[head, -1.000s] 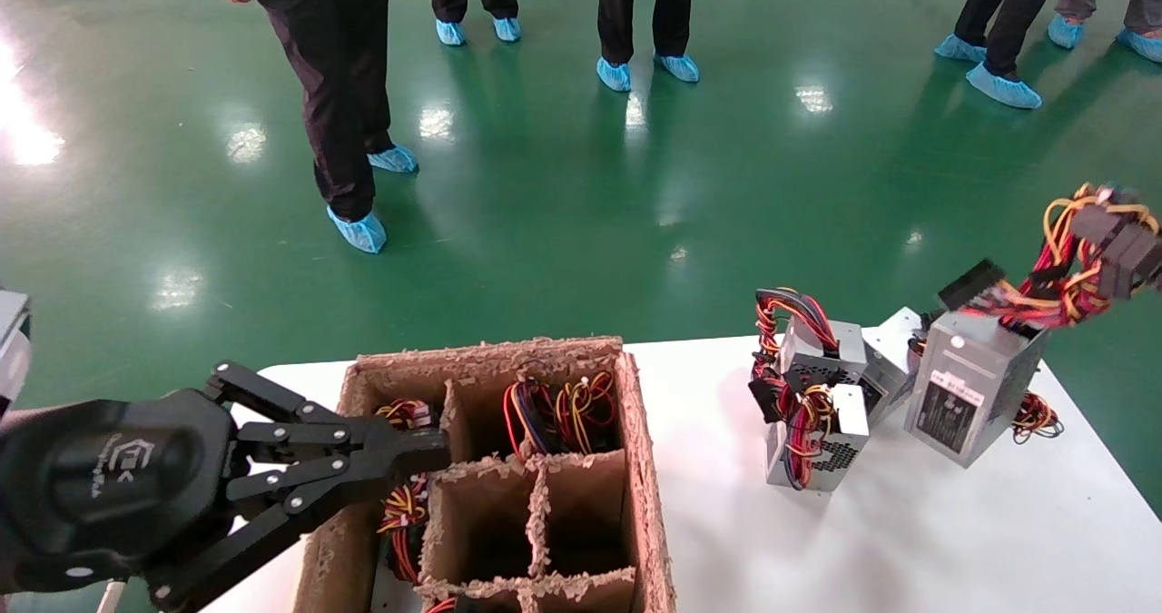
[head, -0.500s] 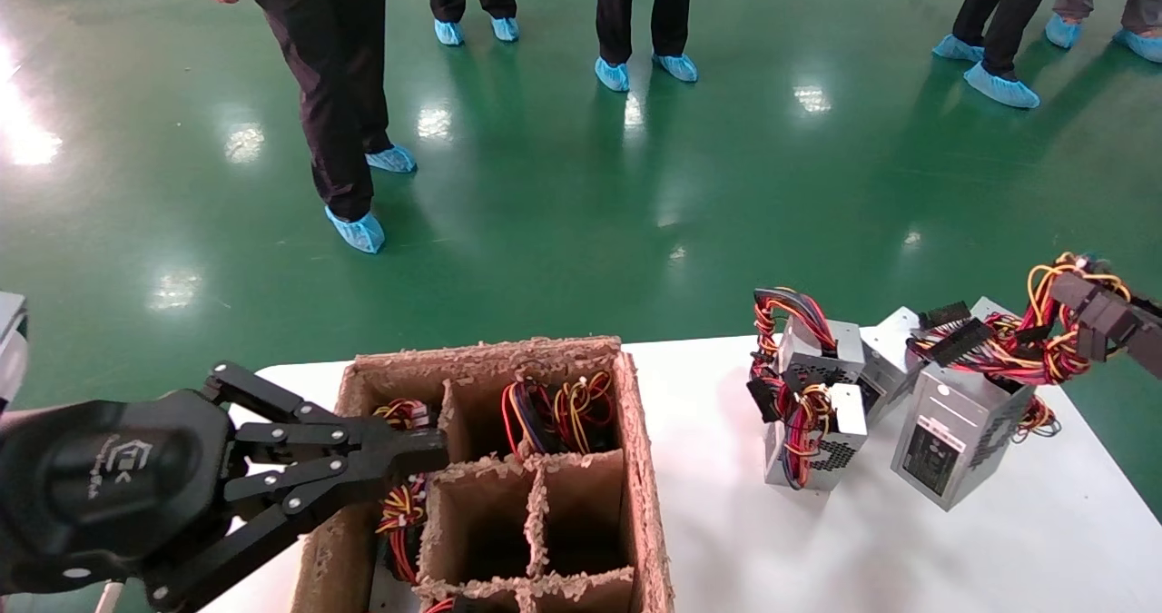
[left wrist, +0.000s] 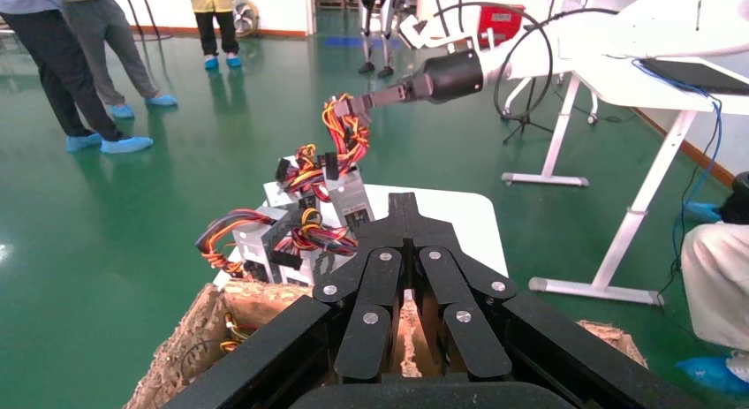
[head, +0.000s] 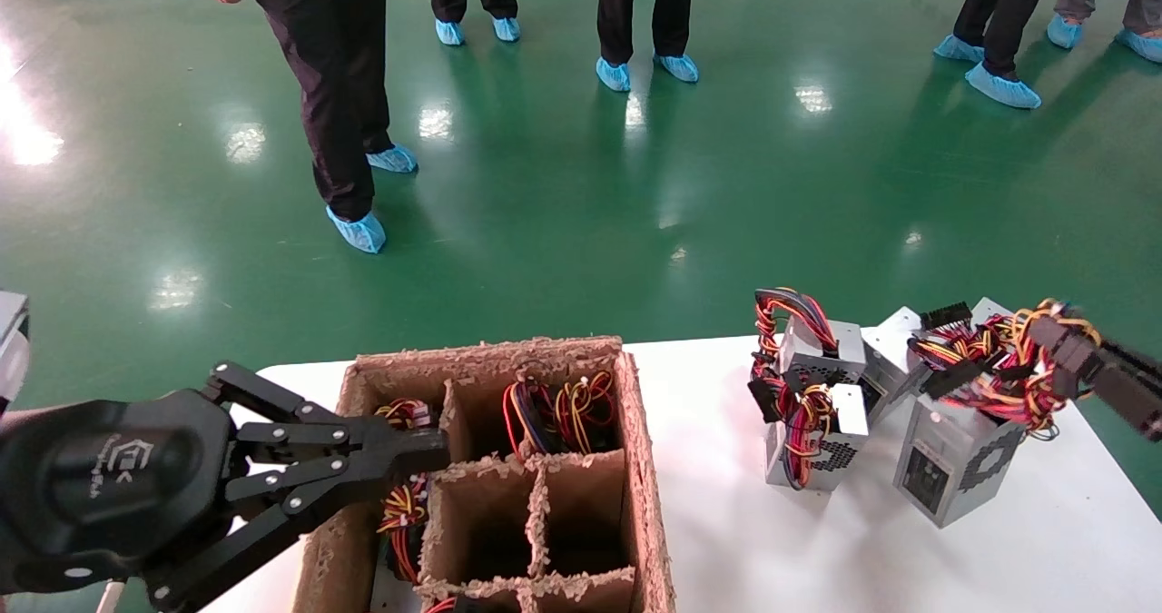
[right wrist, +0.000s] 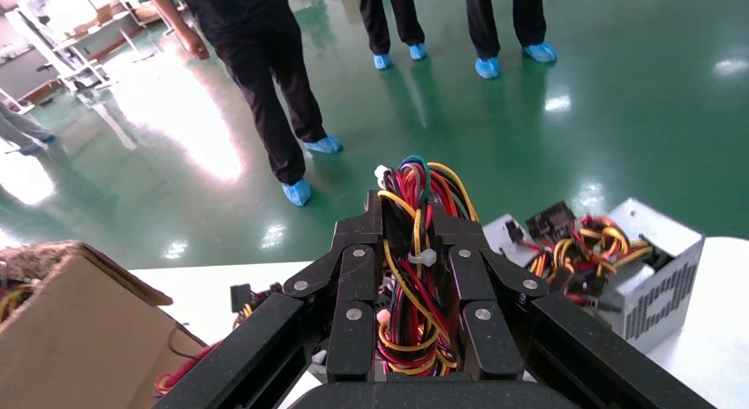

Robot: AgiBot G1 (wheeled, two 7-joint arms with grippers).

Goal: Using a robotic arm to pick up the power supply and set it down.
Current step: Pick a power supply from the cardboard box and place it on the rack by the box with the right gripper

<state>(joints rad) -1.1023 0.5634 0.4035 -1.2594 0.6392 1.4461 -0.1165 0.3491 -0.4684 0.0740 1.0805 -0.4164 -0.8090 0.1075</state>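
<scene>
**Me:** Fingers (head: 399, 454) first, left to right. My left gripper (head: 431, 449) has them pressed together with nothing between, tips over the far-left part of the brown divided cardboard box (head: 649, 504). That arm looks parked. On the right, the fingers (right wrist: 353, 290) of my right gripper (right wrist: 415, 241) are clamped on the wire bundle (right wrist: 415, 285) of the power supply (head: 953, 454), not on its metal case.

**Partner:** So where is the unit itself?

**Me:** On the right side of the white tabletop (head: 726, 522), tilted, one low corner seemingly touching the surface, hanging by its red, yellow and black leads. I'd judge the pick-up done and the setting-down nearly done: it needs to settle flat, then I let go.

**Partner:** And the containers?

**Me:** In the box, the left cells hold red-and-yellow cabling (head: 404, 509), the far middle cell holds another loom (head: 558, 413), so units seem to remain there, though I can't see their cases. The two middle cells nearer me look empty. To the right, two more supplies (head: 817, 413) stand stacked on the tabletop, a third (head: 885, 368) just behind, beside the one I hold.
</scene>
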